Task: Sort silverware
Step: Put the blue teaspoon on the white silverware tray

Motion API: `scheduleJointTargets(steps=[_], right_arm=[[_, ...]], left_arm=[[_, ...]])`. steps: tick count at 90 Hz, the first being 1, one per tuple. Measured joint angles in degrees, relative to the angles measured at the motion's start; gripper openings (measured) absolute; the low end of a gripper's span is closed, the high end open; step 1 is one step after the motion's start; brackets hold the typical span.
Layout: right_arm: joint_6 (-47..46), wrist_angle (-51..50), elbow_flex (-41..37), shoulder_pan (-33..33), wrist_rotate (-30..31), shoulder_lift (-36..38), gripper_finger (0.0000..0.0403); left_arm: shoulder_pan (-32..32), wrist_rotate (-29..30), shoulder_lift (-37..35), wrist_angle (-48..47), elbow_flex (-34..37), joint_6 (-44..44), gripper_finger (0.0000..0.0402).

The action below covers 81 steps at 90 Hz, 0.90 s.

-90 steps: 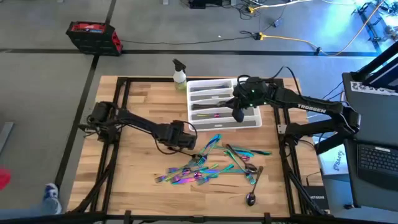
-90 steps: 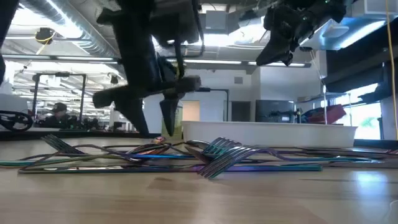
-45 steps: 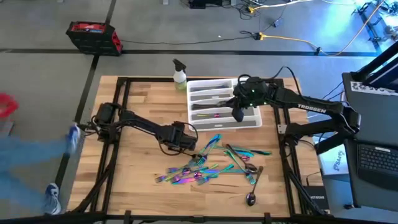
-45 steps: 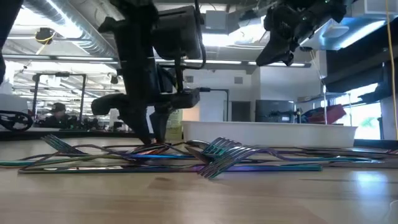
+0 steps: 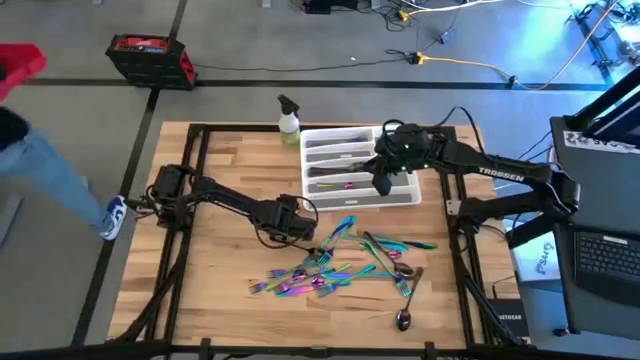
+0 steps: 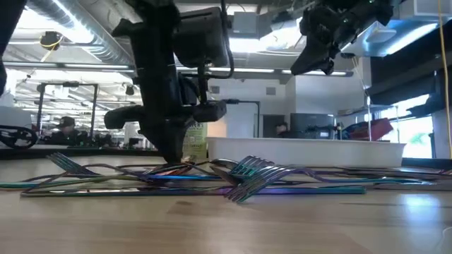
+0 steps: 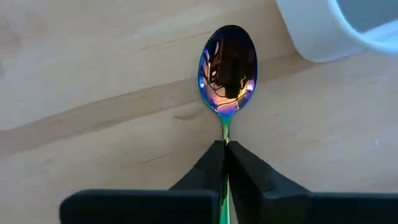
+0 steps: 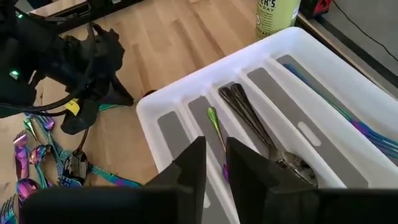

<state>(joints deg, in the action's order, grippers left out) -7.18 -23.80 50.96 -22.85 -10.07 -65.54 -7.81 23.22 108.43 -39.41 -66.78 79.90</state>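
Observation:
A loose heap of iridescent silverware point(image 5: 340, 265) lies on the wooden table's near middle, and a darker spoon point(image 5: 403, 318) lies apart toward the near edge. My left gripper point(image 5: 306, 238) is down at the heap's far left end, shut on a rainbow spoon point(image 7: 227, 68). Over the white compartmented tray point(image 5: 412, 197) hangs my right gripper point(image 5: 383, 186), its fingers almost together and holding nothing. More pieces lie in the tray's slots. My left gripper pinches the spoon's handle just behind the neck point(image 7: 226, 135) between its two fingertips, coming from above and pointing down. The spoon lies flat on the table, bowl up and pointing away from the fingers. My right gripper has a slim green-purple piece beyond the narrow gap between its fingers. The piece lies in a tray slot.
A small spray bottle point(image 5: 289, 120) stands by the tray's far left corner. A black frame point(image 5: 190, 160) borders the tabletop. Bare wood lies left of the heap. A person point(image 5: 40, 160) walks on the floor off the table's left.
My left gripper has come down onto the table at the heap's far left end, and its fingers have shut on the spoon's handle. A person has moved along the floor left of the table.

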Motion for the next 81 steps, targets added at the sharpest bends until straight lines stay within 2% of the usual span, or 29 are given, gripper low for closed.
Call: scheduleJointTargets(steps=[30,45,54,81], right_arm=[[0.09,-0.34,-0.02,0.0,-0.02,0.05,0.0046],[1.19,-0.31,-0.02,-0.04,0.48,0.11,0.0046],[1.42,-0.27,-0.02,-0.04,0.52,0.11,0.0046],[1.44,-0.32,-0.02,-0.04,0.55,0.11,0.0046]], left_arm=[[-0.79,1.23,-5.29,-8.36,0.07,-2.5,0.0],[-0.22,6.66,-8.73,-12.24,0.02,-2.44,0.0],[0.86,7.72,-10.29,-12.99,0.02,-4.24,0.0],[3.08,9.3,-11.0,-16.54,-0.02,-8.67,0.0]])
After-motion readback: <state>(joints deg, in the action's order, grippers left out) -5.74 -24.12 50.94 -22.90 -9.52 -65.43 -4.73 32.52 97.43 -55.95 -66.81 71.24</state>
